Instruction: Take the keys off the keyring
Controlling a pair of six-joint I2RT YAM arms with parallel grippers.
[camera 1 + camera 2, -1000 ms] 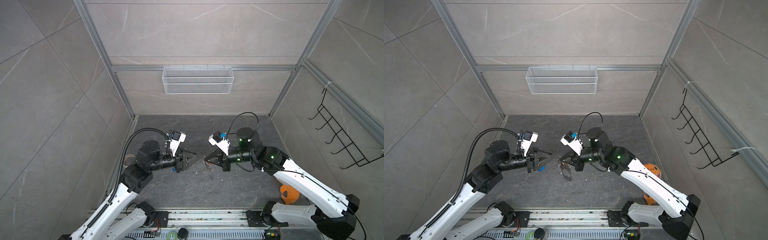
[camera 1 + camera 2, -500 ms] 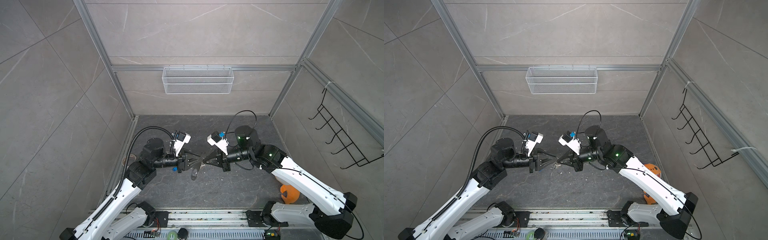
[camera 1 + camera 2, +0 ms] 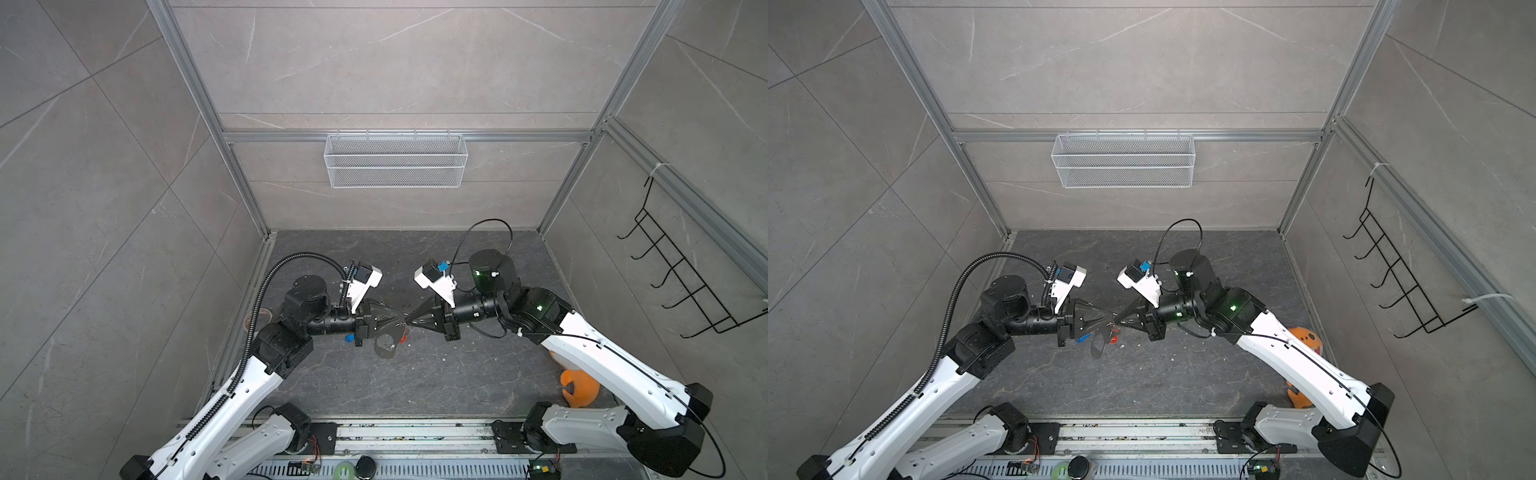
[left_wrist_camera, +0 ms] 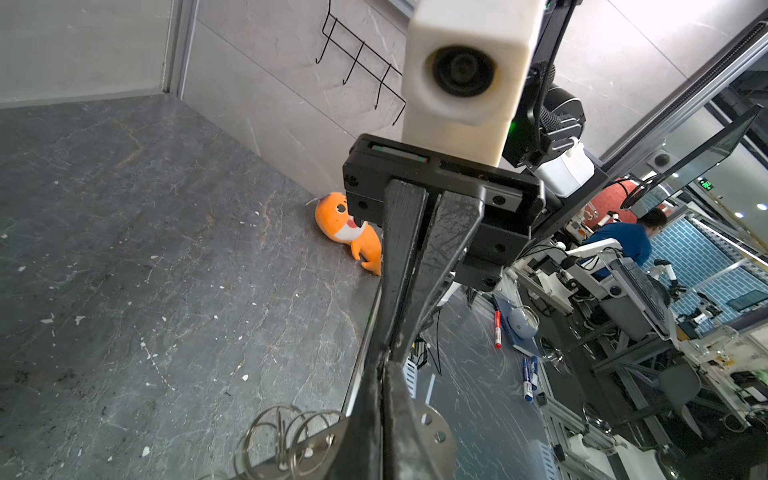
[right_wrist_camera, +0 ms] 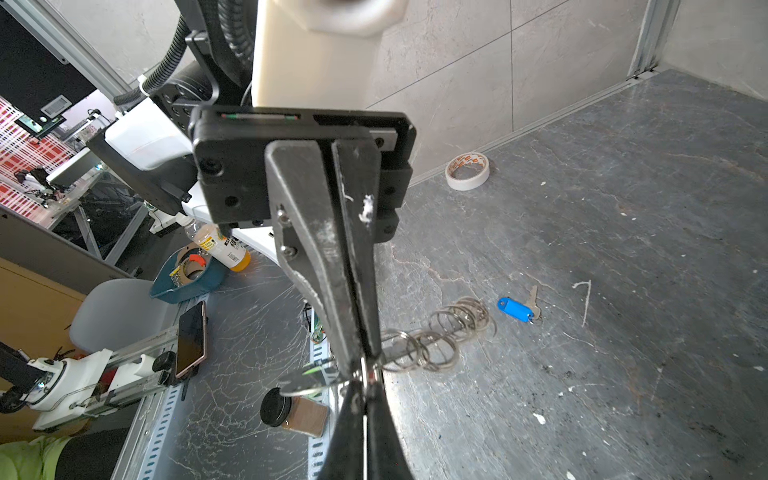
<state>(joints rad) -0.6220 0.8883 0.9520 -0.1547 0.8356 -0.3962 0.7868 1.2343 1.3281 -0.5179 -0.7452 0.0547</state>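
The job looks partly done. The blue key (image 5: 514, 309) lies loose on the dark tabletop (image 3: 415, 386), apart from the rings, with the small silver key (image 5: 533, 296) right against it; whether those two are linked to each other I cannot tell. The red key (image 3: 402, 337) hangs from the keyring (image 5: 432, 340), so that one at least is left to take off. The keyring is held in the air over the middle of the tabletop, its chain of rings and grey tag (image 3: 384, 347) dangling where the arms meet. The left gripper (image 3: 400, 322) and right gripper (image 3: 411, 322) are tip to tip, both clenched on the keyring at nearly the same spot; which piece each pinches is too small to tell. The tabletop is stone-patterned, scuffed and flecked with white bits. A tape roll (image 5: 467, 170) sits by the left wall and an orange plush toy (image 4: 345, 224) by the right. The grey tiled walls carry a white wire basket (image 3: 395, 160) at the back and a black hook rack (image 3: 681, 286) on the right.
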